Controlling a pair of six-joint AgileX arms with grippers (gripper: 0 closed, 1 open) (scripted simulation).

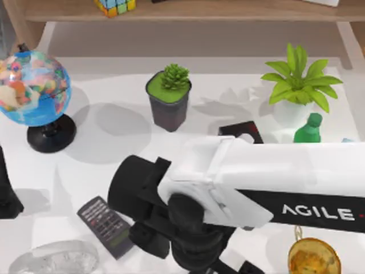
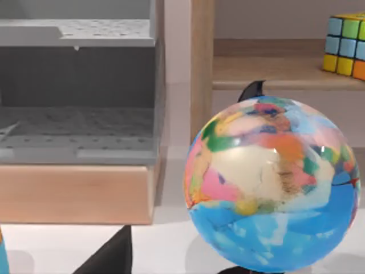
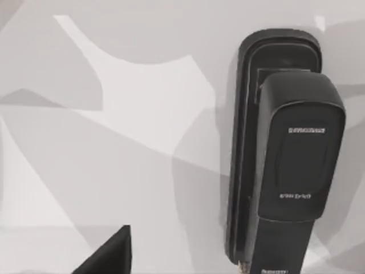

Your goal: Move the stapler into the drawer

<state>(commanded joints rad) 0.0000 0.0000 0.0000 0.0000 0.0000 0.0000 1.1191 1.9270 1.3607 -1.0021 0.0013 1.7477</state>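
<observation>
My right wrist view shows the stapler [image 3: 282, 165] lying on the white table [image 3: 114, 142], which my right arm [image 1: 256, 182] hides from above beside the remote [image 1: 106, 226]; grip state unclear.

You can read "AGILE" in white capitals on the black band of the white right arm [image 1: 319, 213], at four o'clock, stapler lettering illegible.

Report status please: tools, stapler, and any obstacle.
Right arm reaches across the table centre, wrist camera over the stapler lying flat, not gripped. Left arm parked at left edge. Remote close by.
</observation>
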